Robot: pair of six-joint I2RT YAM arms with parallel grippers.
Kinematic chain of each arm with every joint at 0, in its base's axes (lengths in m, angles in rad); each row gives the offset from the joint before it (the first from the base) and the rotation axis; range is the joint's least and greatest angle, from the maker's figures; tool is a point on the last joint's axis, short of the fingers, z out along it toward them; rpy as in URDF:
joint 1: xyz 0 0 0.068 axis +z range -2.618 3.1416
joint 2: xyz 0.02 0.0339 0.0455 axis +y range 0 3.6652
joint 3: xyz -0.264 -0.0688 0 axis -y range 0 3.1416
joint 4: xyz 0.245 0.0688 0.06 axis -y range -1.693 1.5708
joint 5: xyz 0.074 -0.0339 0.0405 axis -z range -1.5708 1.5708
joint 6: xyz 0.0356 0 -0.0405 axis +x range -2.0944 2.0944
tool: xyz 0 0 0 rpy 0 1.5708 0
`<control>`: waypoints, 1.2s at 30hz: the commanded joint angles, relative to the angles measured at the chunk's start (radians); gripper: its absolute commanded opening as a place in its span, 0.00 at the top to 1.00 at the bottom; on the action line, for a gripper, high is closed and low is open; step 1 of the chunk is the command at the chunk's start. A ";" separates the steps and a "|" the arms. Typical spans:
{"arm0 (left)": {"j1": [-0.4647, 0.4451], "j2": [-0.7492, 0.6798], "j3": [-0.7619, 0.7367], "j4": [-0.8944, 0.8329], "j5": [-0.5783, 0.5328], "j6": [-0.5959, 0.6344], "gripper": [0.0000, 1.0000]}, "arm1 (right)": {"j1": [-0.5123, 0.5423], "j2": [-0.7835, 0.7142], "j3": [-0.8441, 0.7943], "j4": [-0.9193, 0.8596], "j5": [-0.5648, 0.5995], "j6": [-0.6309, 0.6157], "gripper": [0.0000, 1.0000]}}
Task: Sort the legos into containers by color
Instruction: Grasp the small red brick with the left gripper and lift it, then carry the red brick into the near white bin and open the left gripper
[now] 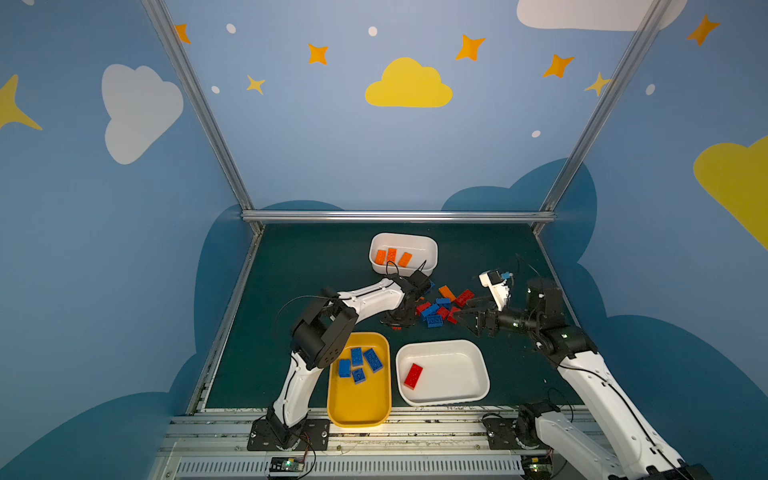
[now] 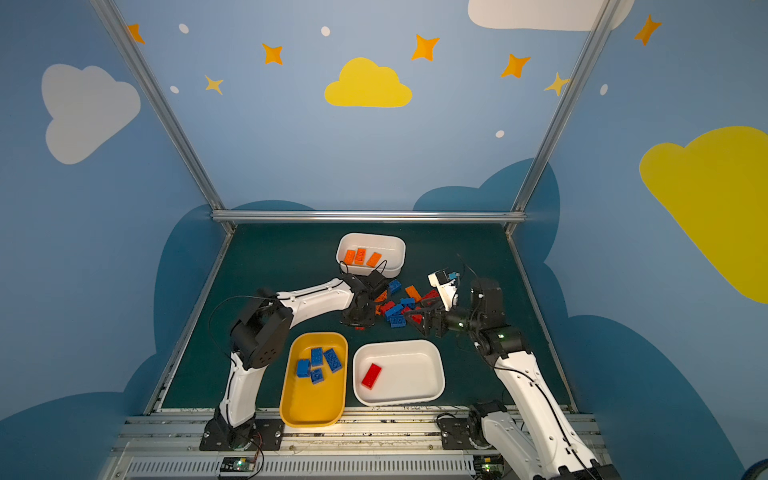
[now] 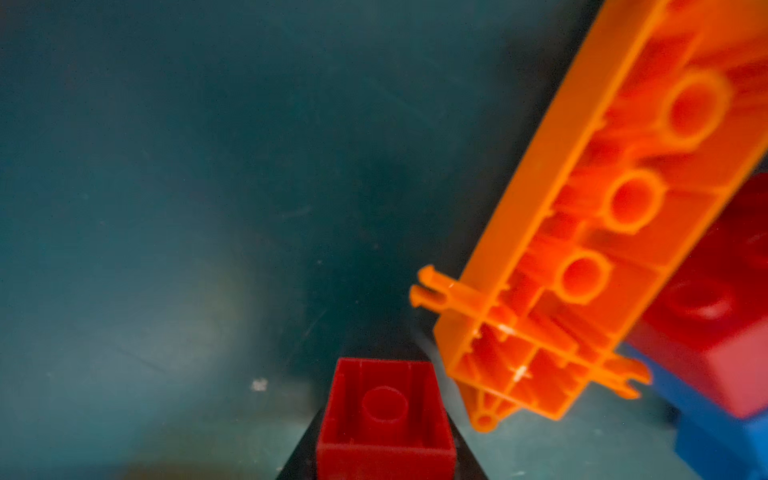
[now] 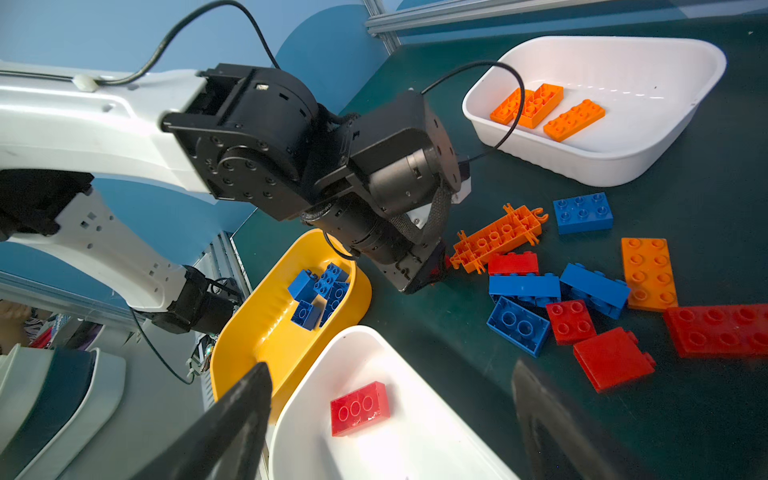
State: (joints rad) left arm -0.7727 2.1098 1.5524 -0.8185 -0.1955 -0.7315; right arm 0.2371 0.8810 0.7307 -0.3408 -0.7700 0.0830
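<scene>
**Red brick between the fingers as two arms sort by colour**

Pointed straight down at the left edge of the heap, the left tool [image 1: 395, 324] is closing on a small red brick [image 3: 384, 419], a finger at each of two opposite sides. From here one cannot tell whether the brick rests on the dark green surface [image 1: 311, 270] or hangs just clear of it. Just beside it lies the long orange cross-shaped piece [image 3: 582, 249], underside up.

The right tool [image 1: 462, 319] hovers at the heap's right edge, jaws spread wide and empty. Between the two tools sit the unsorted legos [image 1: 440, 307], a loose mix of red, blue and orange.

Near left, the yellow tub [image 1: 358, 409] holds four blue bricks [image 1: 359, 363]. Near right, the wide white tub [image 1: 457, 374] holds a lone red brick [image 1: 412, 375]. On the far side, the smaller white tub [image 1: 419, 243] holds three orange bricks [image 1: 391, 257].

The step in hand looks like the pick-up of a red piece, with most of the heap yet to be sorted. The next move calls for a straight lift that leaves the orange piece undisturbed. A short carry to the near right would follow, over the wide white tub's rim, with the release beside the red brick already there.
</scene>
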 commanded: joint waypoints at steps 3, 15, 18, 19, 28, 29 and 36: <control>0.006 0.018 -0.009 -0.012 -0.015 0.049 0.60 | -0.005 -0.020 -0.010 -0.009 -0.014 0.004 0.11; 0.033 -0.046 0.006 -0.047 -0.001 0.128 0.79 | -0.004 -0.019 -0.007 -0.006 -0.017 0.012 0.11; 0.032 -0.090 0.023 -0.081 0.030 0.157 0.79 | -0.005 -0.014 -0.006 -0.005 -0.019 0.014 0.11; 0.031 -0.107 0.025 -0.087 0.048 0.168 0.78 | -0.005 -0.013 -0.004 -0.006 -0.021 0.014 0.11; -0.077 -0.282 0.008 -0.126 0.250 0.297 0.76 | -0.005 0.007 -0.016 0.034 -0.023 0.041 0.11; -0.100 -0.304 -0.001 -0.128 0.267 0.307 0.76 | -0.006 0.009 -0.013 0.030 -0.020 0.035 0.11; -0.230 -0.458 -0.218 0.076 0.473 0.397 0.77 | -0.025 0.031 0.015 -0.028 0.000 -0.038 0.11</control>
State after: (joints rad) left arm -0.9821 1.6840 1.4155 -0.8234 0.1452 -0.3962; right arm 0.2237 0.9039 0.7284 -0.3378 -0.7769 0.0898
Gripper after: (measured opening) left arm 0.322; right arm 0.893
